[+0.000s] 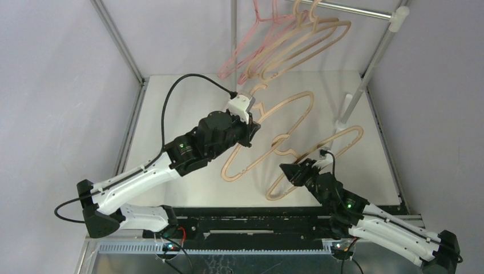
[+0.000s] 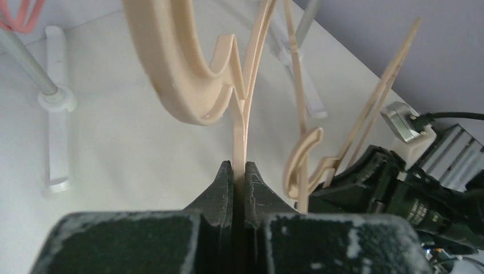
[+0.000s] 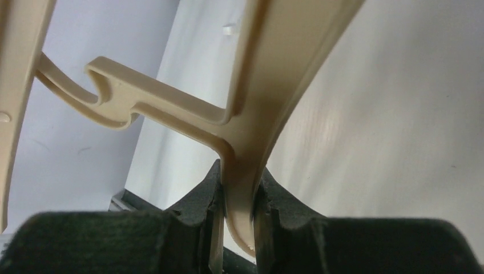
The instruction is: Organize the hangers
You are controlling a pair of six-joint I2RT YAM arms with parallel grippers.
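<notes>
- While walls enclose the white surface, a rack pole over its far edge carries hangers.
- Left pincer clamps a beige hanger mid-surface; right pincer clamps another hanger just right of the middle.

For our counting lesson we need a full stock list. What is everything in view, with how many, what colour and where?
Left-held hanger: one, beige, over the table, in the left hand.
Right-held hanger: one, beige, over the table, in the right hand.
Hung beige hangers: at least two, beige, on the rack's top rail.
Pink hangers: seemingly two, pink, on the same rail, further left.
Rack: one, silver with white joints, standing on the table.
Table: one, white, beneath everything.
Hands: two, black, each shut on its hanger.
</notes>
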